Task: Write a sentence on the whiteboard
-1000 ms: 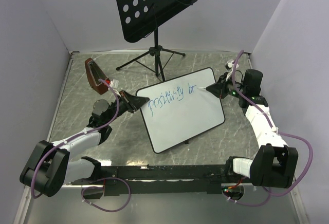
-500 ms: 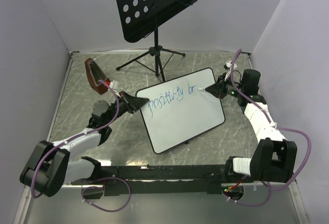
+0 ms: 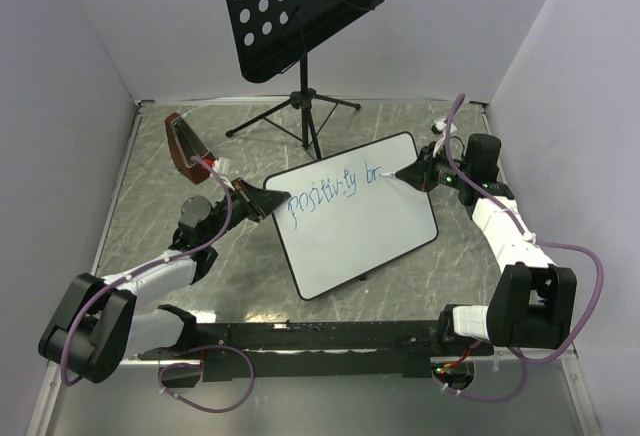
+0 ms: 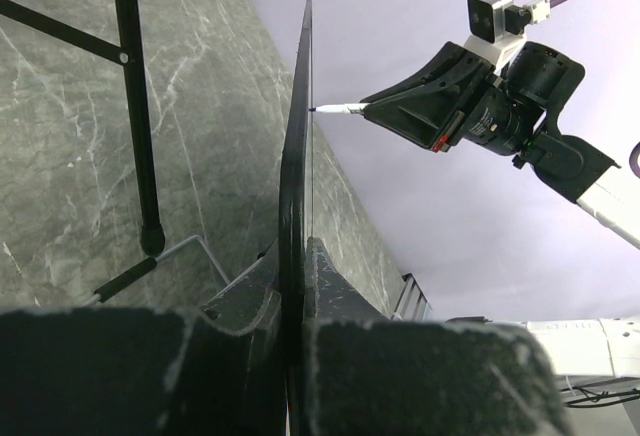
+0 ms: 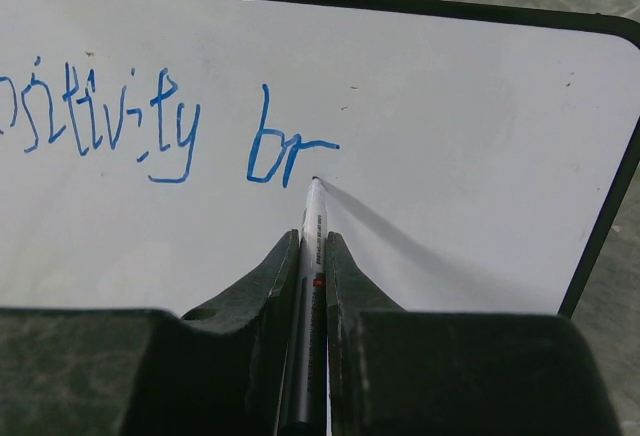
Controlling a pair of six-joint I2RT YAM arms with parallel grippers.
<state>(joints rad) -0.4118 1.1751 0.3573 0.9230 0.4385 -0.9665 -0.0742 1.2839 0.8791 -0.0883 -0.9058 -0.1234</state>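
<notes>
The whiteboard (image 3: 370, 231) stands tilted in mid-table, and my left gripper (image 3: 272, 199) is shut on its left edge. It shows edge-on in the left wrist view (image 4: 296, 156) and fills the right wrist view (image 5: 450, 116). The sentence (image 3: 330, 191) reads "positivity br" in blue (image 5: 190, 136). My right gripper (image 3: 418, 171) is shut on a white-tipped marker (image 5: 312, 226). The marker's tip touches the board just right of the "r". The marker also shows in the left wrist view (image 4: 338, 108).
The black perforated music stand (image 3: 300, 11) on a tripod rises behind the board. A brown-red object (image 3: 183, 148) lies at the back left. Grey walls close in the table on three sides. One tripod leg (image 4: 135, 106) shows in the left wrist view.
The right arm has shifted slightly down at the board's upper right. The marker tip stays by the "r". The writing, the board and the left gripper look unchanged.
</notes>
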